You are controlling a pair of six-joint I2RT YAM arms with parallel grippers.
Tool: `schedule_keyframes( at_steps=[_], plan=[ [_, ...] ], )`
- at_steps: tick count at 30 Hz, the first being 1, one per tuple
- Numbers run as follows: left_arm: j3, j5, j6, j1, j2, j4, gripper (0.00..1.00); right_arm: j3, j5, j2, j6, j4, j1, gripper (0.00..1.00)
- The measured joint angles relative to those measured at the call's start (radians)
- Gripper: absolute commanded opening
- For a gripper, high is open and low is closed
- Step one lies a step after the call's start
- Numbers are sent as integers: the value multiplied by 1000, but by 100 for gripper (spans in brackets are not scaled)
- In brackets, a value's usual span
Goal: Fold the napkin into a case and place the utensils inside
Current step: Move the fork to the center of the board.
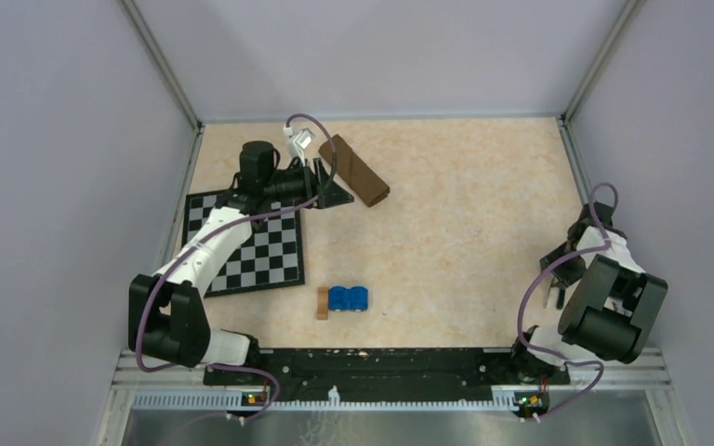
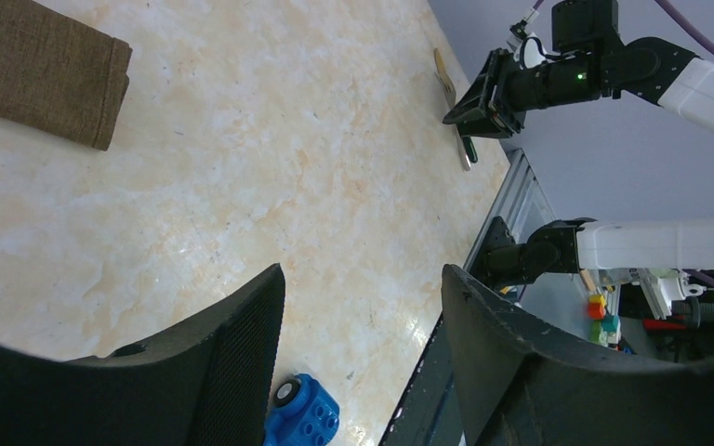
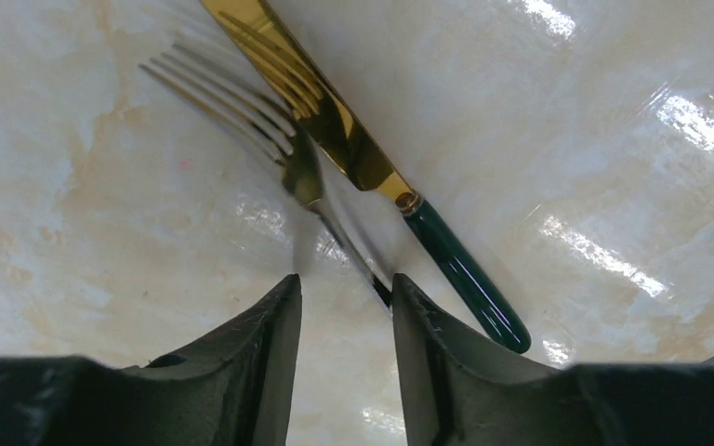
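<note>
The napkin lies folded as a long narrow dark brown case [image 1: 354,170] at the far middle of the table; its end shows in the left wrist view [image 2: 42,70]. My left gripper [image 1: 333,190] hovers just beside it, open [image 2: 363,274] with only bare table between its fingers. At the right edge, my right gripper [image 1: 558,279] is down over the utensils. A silver fork [image 3: 242,102] and a gold knife with a green handle [image 3: 465,269] lie side by side. The right gripper [image 3: 344,283] straddles bare table, jaws apart, with the fork's thin handle running against the right fingertip [image 3: 409,307].
A black-and-white checkered mat [image 1: 270,255] lies under my left arm. A small tan wooden block [image 1: 322,303] and a blue toy car [image 1: 349,298] sit near the front rail [image 1: 381,362]. Grey walls close in the left, back and right sides.
</note>
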Motion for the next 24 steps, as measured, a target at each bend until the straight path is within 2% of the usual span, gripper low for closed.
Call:
schedule_keyframes(
  at_steps=[1,7,11,15,20,24],
  plan=[
    [0,0,1,0,-1,0,67,0,2,11,0,6,0,28],
    [3,-2,19,0,-3,-3,67,0,24,33,18,30,24,1],
    [12,-3,37,0,-15,-7,67,0,13,34,84,58,114,0],
    [19,-2,52,2,-30,-6,67,0,-34,39,236,89,236,0],
    [19,6,54,16,-49,2,67,-35,-58,17,584,229,483,0],
    [-11,13,53,52,-103,17,67,-116,29,-24,914,354,662,0]
  ],
)
